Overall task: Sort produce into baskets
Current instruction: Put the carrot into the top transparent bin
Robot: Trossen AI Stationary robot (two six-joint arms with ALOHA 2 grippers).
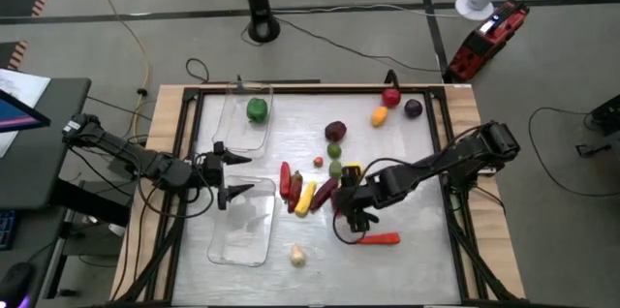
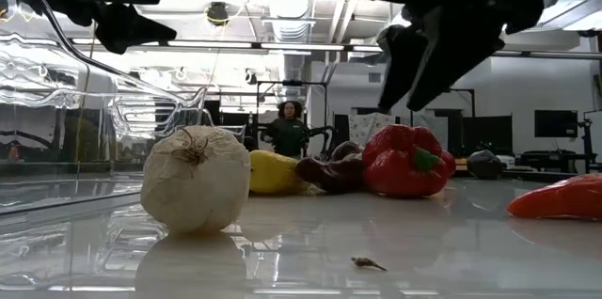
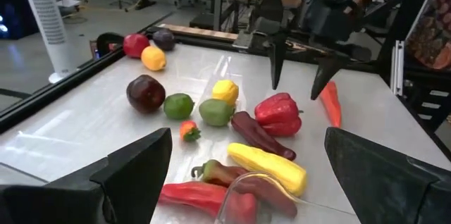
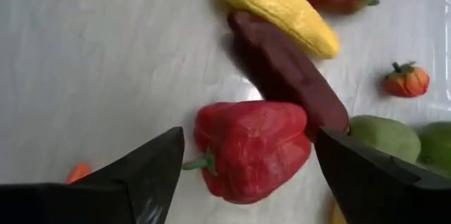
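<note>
My right gripper is open and hangs just above a red bell pepper; its fingers are still above the pepper without touching it, as the low view also shows. My left gripper is open and empty between the two clear baskets. The far basket holds a green fruit; the near basket shows nothing inside. A yellow pepper, a dark purple piece and a long red pepper lie on the table mid-table.
An orange carrot lies just near-right of my right gripper. White garlic lies near the front. A dark red fruit and green fruits lie behind the cluster. Red, yellow and purple fruits lie at the far right. A person stands beyond the table.
</note>
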